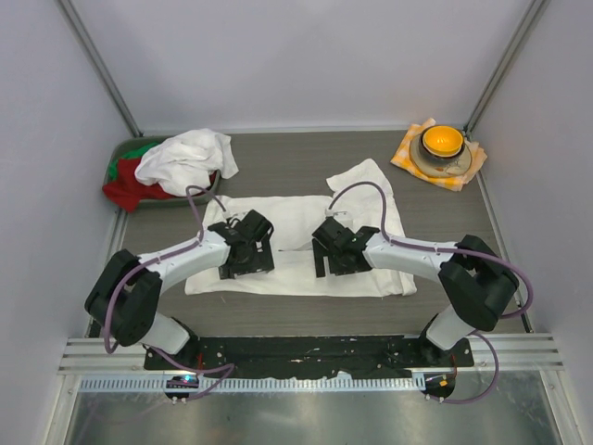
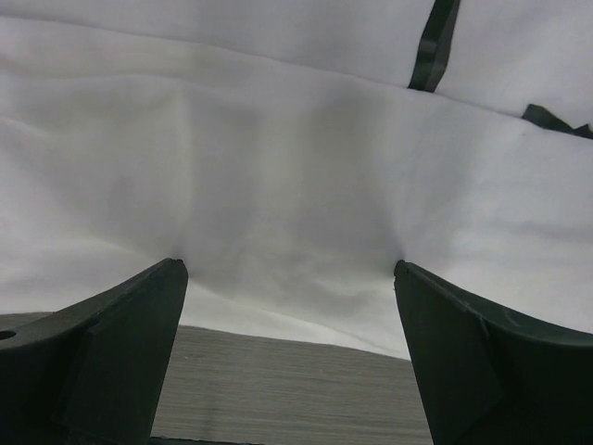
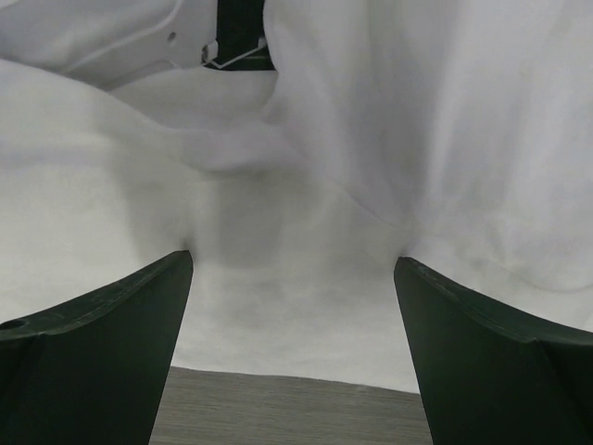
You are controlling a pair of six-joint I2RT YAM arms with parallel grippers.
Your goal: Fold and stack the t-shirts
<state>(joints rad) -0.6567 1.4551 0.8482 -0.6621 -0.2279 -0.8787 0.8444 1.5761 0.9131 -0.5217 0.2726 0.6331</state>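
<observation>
One white t-shirt [image 1: 289, 278] lies spread flat across the middle of the table, with a fold running back toward the far right. A second white t-shirt [image 1: 185, 158] sits crumpled on top of the basket at the far left. My left gripper [image 1: 248, 267] is open, its fingertips resting on the left part of the flat t-shirt [image 2: 278, 167] close to its near hem. My right gripper [image 1: 335, 267] is open too, with its tips down on the right part of the same t-shirt [image 3: 306, 232]. Nothing is pinched between either gripper's jaws.
A grey-green basket [image 1: 119, 148] at the far left holds a red garment [image 1: 125, 192] and a green one [image 1: 139, 150] under the crumpled shirt. At the far right an orange-and-white checked cloth [image 1: 406, 153] carries a bowl [image 1: 442, 141]. Walls close in on three sides.
</observation>
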